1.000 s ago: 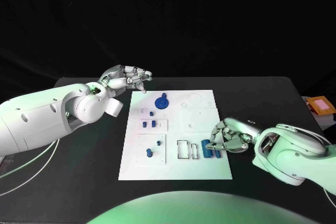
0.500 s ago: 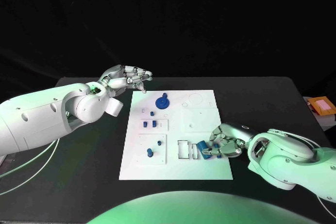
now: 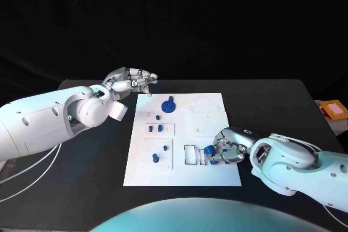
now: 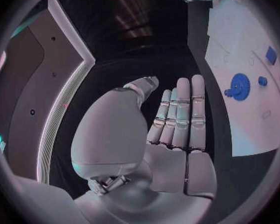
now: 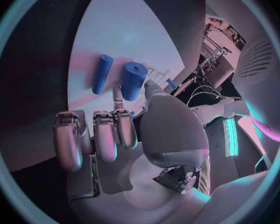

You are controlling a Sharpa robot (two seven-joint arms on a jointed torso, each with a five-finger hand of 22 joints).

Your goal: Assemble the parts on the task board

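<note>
The right hand [image 3: 231,147] is seen low over the near right part of the task board [image 3: 210,175], its fingers pinched around a thick blue cylinder [image 5: 132,80]. A thinner blue peg [image 5: 102,73] lies just beside it. The left hand [image 3: 132,81] is held open, fingers straight, beyond the board's far left corner above the desk [image 3: 275,98].

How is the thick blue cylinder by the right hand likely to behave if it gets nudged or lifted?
The thick blue cylinder looks round and smooth and seems to be held tilted up between the right hand's fingers, so a nudge would probably turn it in the grip. It looks rigid and small next to the right hand, so probably light. Its smooth sides might slip in a loose pinch.
</note>
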